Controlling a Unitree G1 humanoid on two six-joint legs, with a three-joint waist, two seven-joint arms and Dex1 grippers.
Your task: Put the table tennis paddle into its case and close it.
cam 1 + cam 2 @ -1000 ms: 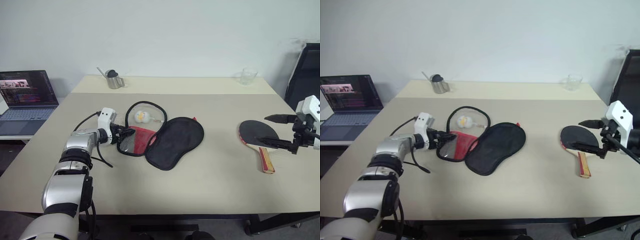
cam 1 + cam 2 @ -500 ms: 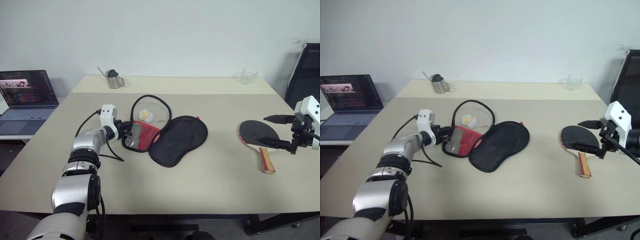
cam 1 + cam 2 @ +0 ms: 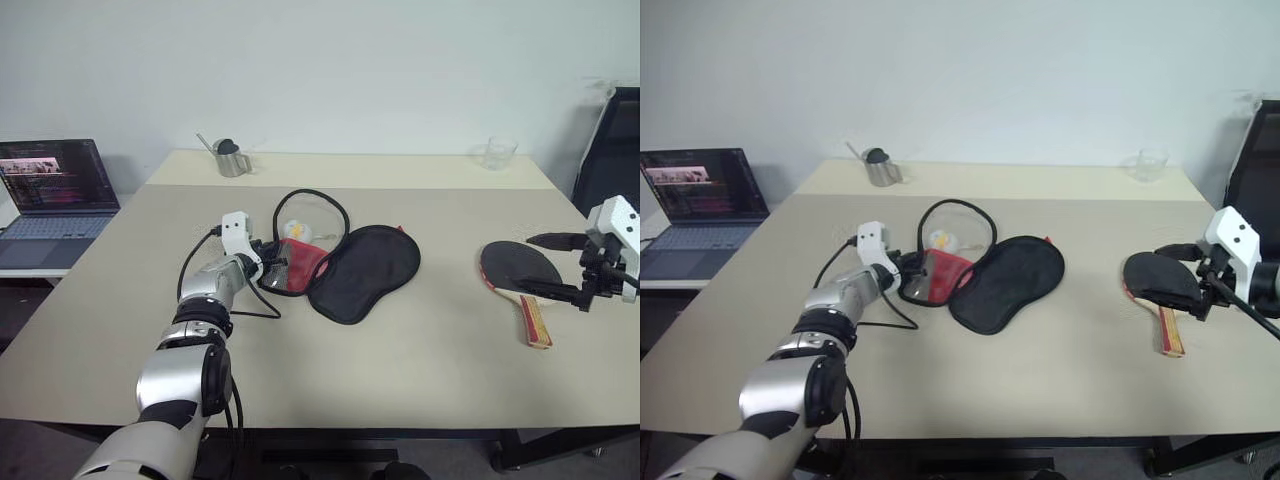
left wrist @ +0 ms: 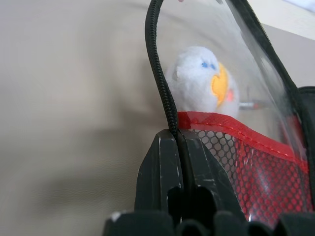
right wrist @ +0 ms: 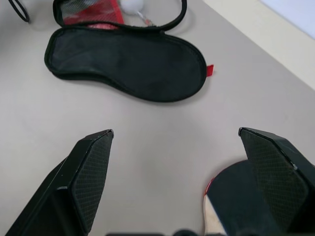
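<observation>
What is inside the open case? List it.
Inside the case, behind the clear flap and above the red mesh pocket, sits a white plush toy with a yellow mark. Whatever lies below the mesh is hidden. The paddle lies outside.

I am looking at a big tan desk (image 3: 420,400) sitting against a plain white wall (image 3: 380,70). A laptop (image 3: 55,195) is glowing on a low table at the left, and a black chair (image 3: 610,140) is standing at the right.
</observation>
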